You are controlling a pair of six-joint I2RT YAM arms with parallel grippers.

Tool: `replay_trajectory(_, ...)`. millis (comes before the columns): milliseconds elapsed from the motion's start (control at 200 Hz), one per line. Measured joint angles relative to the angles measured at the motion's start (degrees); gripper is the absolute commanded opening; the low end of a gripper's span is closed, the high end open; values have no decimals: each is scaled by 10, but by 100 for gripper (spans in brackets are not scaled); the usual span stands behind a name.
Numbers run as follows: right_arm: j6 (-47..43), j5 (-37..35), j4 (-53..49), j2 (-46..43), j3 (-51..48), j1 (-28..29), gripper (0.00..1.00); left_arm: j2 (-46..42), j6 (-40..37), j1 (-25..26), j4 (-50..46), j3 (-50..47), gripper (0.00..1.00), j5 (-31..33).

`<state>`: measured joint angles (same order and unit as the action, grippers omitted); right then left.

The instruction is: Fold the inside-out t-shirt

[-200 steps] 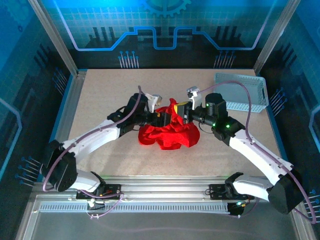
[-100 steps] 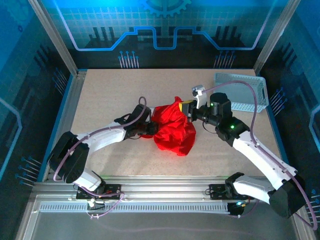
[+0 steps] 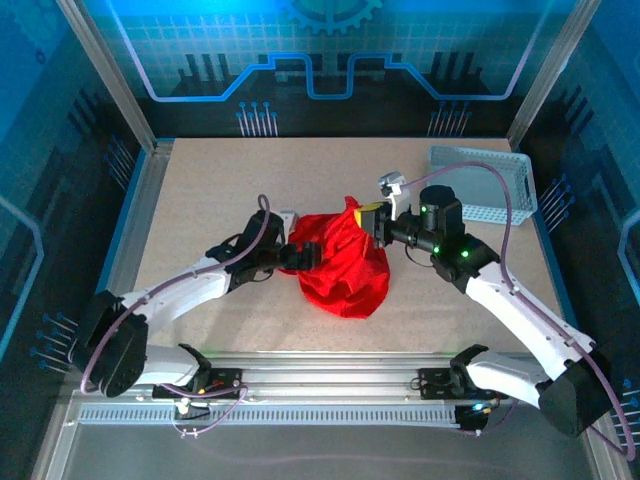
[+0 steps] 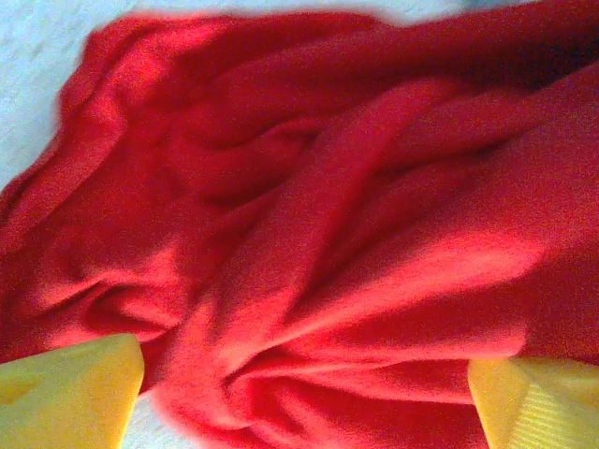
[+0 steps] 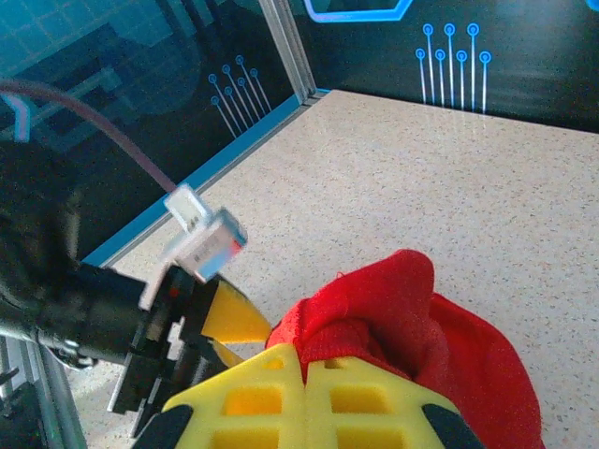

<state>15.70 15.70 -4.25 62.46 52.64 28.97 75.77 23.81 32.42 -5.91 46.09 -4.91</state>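
The inside-out t-shirt (image 3: 345,268) is a crumpled bright red heap in the middle of the table. My right gripper (image 3: 373,218) is shut on the heap's upper edge and holds a raised peak of cloth; in the right wrist view its yellow fingers (image 5: 360,398) meet on a fold of the t-shirt (image 5: 421,309). My left gripper (image 3: 298,254) sits at the heap's left side. In the left wrist view its yellow fingertips (image 4: 70,393) stand far apart, and loose red cloth (image 4: 328,243) lies between them, unclamped. The left gripper (image 5: 234,323) also shows beside the cloth in the right wrist view.
A white mesh basket (image 3: 484,184) stands at the back right, behind the right arm. Bare speckled tabletop (image 3: 210,190) lies to the left, behind and in front of the heap. Aluminium frame rails (image 3: 140,200) border the table.
The left gripper moved down at the cloth's left side and opened wider. The right gripper, still shut, keeps the cloth's top edge lifted.
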Motion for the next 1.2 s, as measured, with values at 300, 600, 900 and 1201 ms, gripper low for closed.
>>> replay_trajectory(300,-9,-12,-7,-3,-3,7,0,78,-49,3,28,106,27,-63)
replay_trajectory(600,-10,-66,-74,64,114,-18,0,84,-64,-17,-73,221,0,13)
replay_trajectory(900,-23,-35,-73,129,330,-27,0,-77,-57,-54,-82,367,0,9)
replay_trajectory(1201,-10,-17,-22,144,196,-24,0,-105,-17,33,-45,157,0,-31)
